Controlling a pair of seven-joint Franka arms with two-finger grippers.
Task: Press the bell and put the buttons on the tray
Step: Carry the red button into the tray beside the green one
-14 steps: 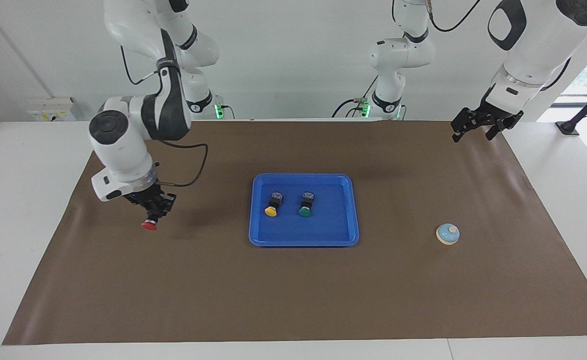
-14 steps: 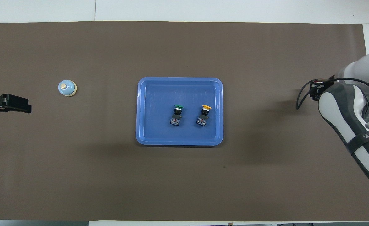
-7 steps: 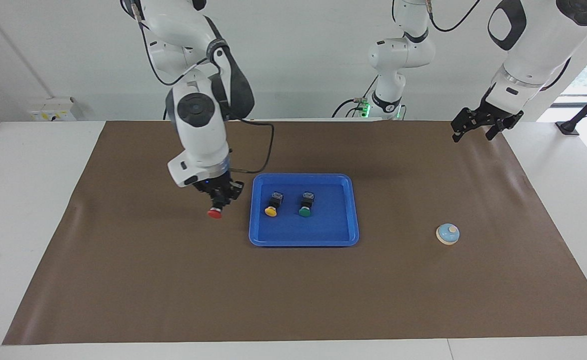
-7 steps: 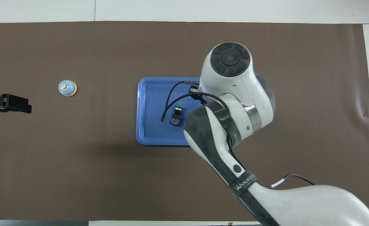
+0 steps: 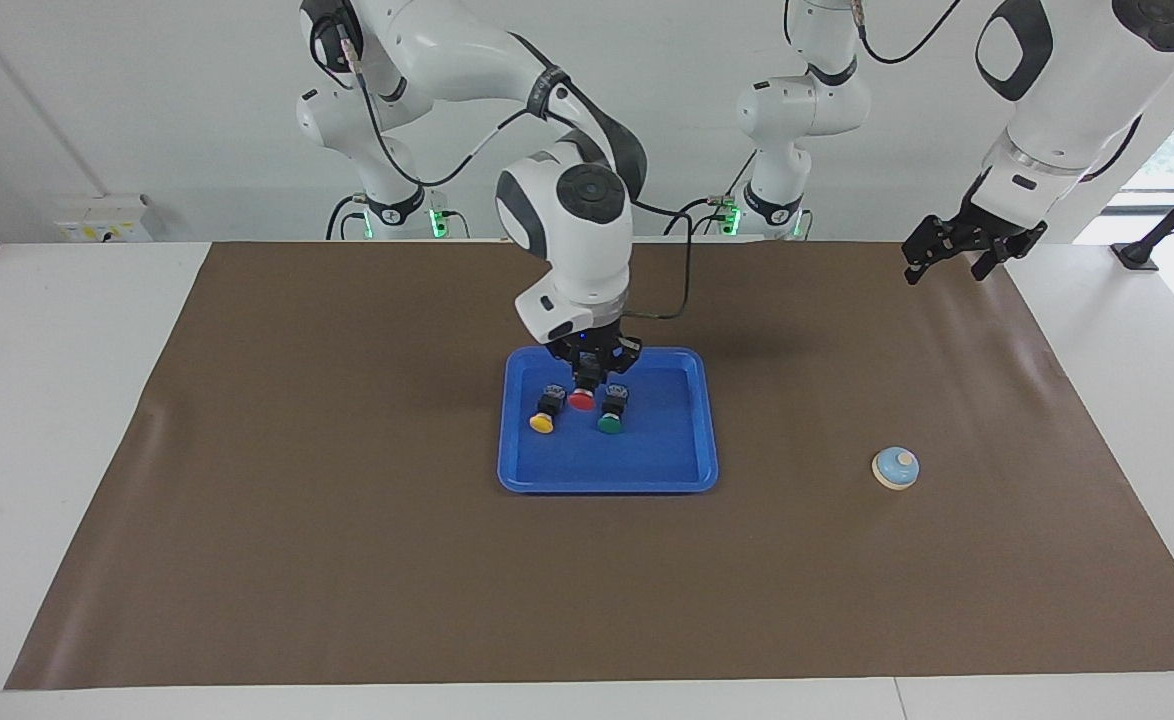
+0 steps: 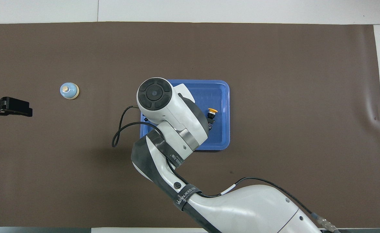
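My right gripper (image 5: 584,385) is shut on the red button (image 5: 581,401) and holds it low over the blue tray (image 5: 647,478), between the yellow button (image 5: 543,420) and the green button (image 5: 610,420), which both lie in the tray. In the overhead view the right arm hides the gripper, the red and the green button; the tray (image 6: 225,97) and the yellow button (image 6: 212,111) show. The light-blue bell (image 5: 895,468) stands on the mat toward the left arm's end, also in the overhead view (image 6: 69,91). My left gripper (image 5: 950,268) waits open, raised over the mat's edge.
A brown mat (image 5: 347,560) covers the table. The left arm's base stands at the robots' edge of the table. The right arm's cable (image 6: 122,129) hangs beside the tray.
My right gripper has carried the red button from the right arm's end of the table to over the tray, between the yellow and green buttons. The left arm has not moved.
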